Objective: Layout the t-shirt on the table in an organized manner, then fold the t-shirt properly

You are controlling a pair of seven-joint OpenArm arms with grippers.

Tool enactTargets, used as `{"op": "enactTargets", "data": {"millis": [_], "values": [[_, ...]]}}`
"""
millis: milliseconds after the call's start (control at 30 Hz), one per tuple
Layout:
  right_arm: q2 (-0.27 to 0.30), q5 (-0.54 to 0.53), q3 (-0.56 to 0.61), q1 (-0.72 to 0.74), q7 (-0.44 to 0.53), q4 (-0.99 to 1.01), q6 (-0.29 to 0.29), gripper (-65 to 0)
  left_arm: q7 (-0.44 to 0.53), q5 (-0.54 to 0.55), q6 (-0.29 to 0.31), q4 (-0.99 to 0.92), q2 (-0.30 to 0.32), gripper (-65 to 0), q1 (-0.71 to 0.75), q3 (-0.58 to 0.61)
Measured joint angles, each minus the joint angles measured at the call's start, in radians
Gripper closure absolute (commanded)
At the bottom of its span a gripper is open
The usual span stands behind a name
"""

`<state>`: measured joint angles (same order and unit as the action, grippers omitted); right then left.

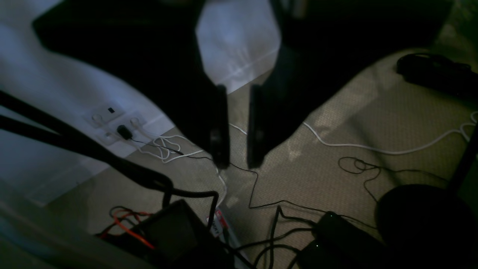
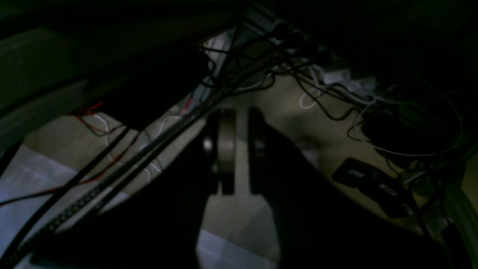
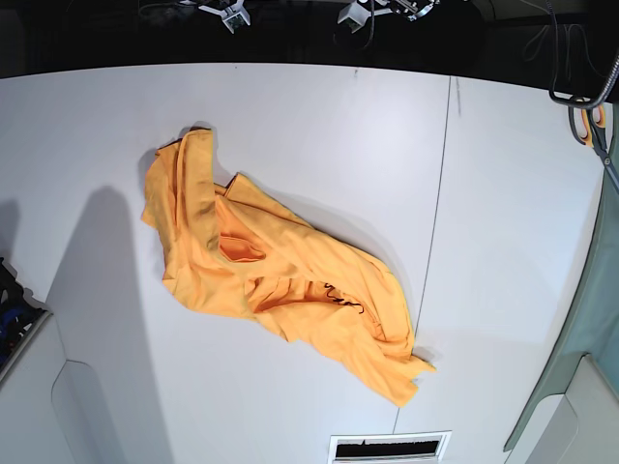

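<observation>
The t-shirt (image 3: 290,280) lies crumpled on the white table (image 3: 503,193) in the base view. It is bright orange, bunched along a diagonal from upper left to lower right, with thin black markings near its middle. Both grippers show at the top edge of that view. My left gripper (image 1: 239,164) hangs over the carpeted floor, its dark fingers (image 1: 221,127) slightly apart with nothing between them. My right gripper (image 2: 242,112) also points at the floor, its fingers (image 2: 227,149) nearly together and empty. Neither wrist view shows the t-shirt.
A thin dark seam (image 3: 440,193) crosses the table right of the shirt. Orange-handled scissors (image 3: 592,121) hang at the right edge. A vent slot (image 3: 389,448) sits at the front edge. Cables (image 1: 373,149) and power bricks (image 1: 336,231) litter the floor.
</observation>
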<state>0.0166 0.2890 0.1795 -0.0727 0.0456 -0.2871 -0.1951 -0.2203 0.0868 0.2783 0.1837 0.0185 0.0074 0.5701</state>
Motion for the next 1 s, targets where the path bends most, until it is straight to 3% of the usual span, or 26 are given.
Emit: {"op": "enactTargets", "data": {"millis": [300, 767, 1000], "values": [[0.000, 0.000, 0.000, 0.000, 0.000, 0.000, 0.000, -5.1, 0.012, 0.000, 0.126, 0.000, 0.000, -9.2, 0.000, 0.000], [0.000, 0.000, -0.001, 0.000, 0.004, -0.003, 0.000, -5.1, 0.019, -0.001, 0.126, 0.036, 0.001, -9.3, 0.042, 0.000], [0.000, 0.000, -0.001, 0.000, 0.003, -0.003, -0.002, -5.1, 0.015, -0.001, 0.027, 0.066, 0.001, -9.3, 0.056, 0.000]]}}
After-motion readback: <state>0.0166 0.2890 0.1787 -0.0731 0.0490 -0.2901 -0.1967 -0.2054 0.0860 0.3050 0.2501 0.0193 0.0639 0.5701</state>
